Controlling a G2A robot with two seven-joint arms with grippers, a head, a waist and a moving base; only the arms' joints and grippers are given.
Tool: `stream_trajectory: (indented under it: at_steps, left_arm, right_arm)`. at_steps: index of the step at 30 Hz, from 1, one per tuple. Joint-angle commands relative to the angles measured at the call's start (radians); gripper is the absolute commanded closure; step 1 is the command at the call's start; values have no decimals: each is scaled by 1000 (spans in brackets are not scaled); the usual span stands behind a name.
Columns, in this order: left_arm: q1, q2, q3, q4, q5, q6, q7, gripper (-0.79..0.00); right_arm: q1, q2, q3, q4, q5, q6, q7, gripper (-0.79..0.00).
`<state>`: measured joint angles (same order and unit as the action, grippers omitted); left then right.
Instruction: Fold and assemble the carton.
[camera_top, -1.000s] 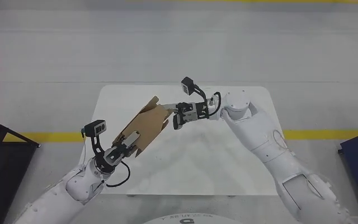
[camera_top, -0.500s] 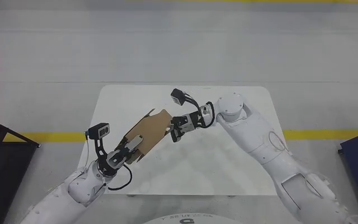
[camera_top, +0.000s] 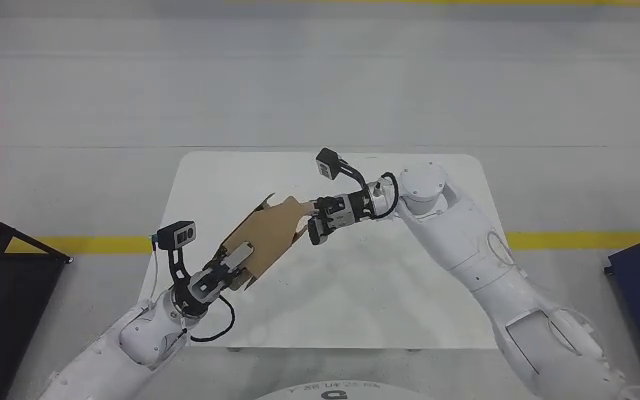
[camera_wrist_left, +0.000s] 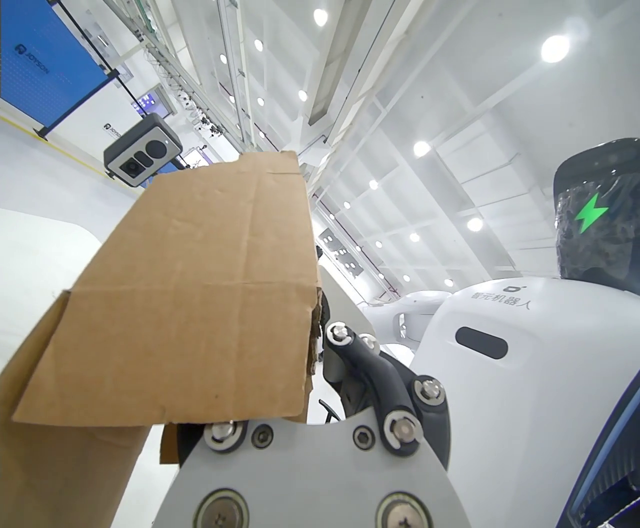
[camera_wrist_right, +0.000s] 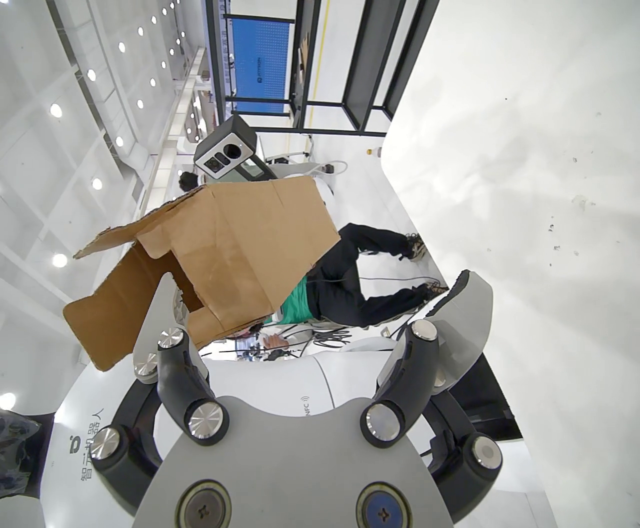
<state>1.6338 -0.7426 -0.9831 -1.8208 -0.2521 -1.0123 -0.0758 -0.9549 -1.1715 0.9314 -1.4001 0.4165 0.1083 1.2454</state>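
Note:
A brown carton (camera_top: 265, 238), partly opened with loose end flaps, is held tilted above the white table (camera_top: 400, 290). My left gripper (camera_top: 228, 270) is shut on its near-left end; in the left wrist view the carton (camera_wrist_left: 190, 310) covers one finger and the other dark finger (camera_wrist_left: 350, 350) lies along its edge. My right gripper (camera_top: 312, 226) is at the far-right end, open. In the right wrist view its fingers (camera_wrist_right: 465, 300) are spread wide, one of them against the carton's (camera_wrist_right: 240, 250) open end flap.
The table's right half and front are bare white surface. A yellow floor line (camera_top: 80, 243) runs behind both arms. A dark frame (camera_top: 20, 270) stands off the table's left side, a blue object (camera_top: 628, 280) off its right.
The carton has shifted slightly nearer and turned, its far flap lower than before. My right gripper stayed at the carton's far end while its wrist swung; the left arm edged rightward.

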Motion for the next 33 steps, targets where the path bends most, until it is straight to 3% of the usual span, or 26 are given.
stream_trajectory:
  at_steps: [1, 19, 25, 33]
  left_arm:
    - [7, -3, -9, -3, -16, 0, -3, 0]
    - [23, -14, -14, -1, -52, 34, -49, 0]
    - [-21, -11, 52, 30, -387, 95, -321, 0]
    - [-55, -11, 46, 80, -662, 140, -593, 0]
  right_arm:
    - [3, 1, -7, 0, -16, 14, 0, -785]
    - [14, -7, -27, 5, -12, 54, -47, -785]
    - [27, -6, -45, 7, -43, 97, -40, -785]
    - [92, -24, -117, 59, -57, 122, 39, -785]
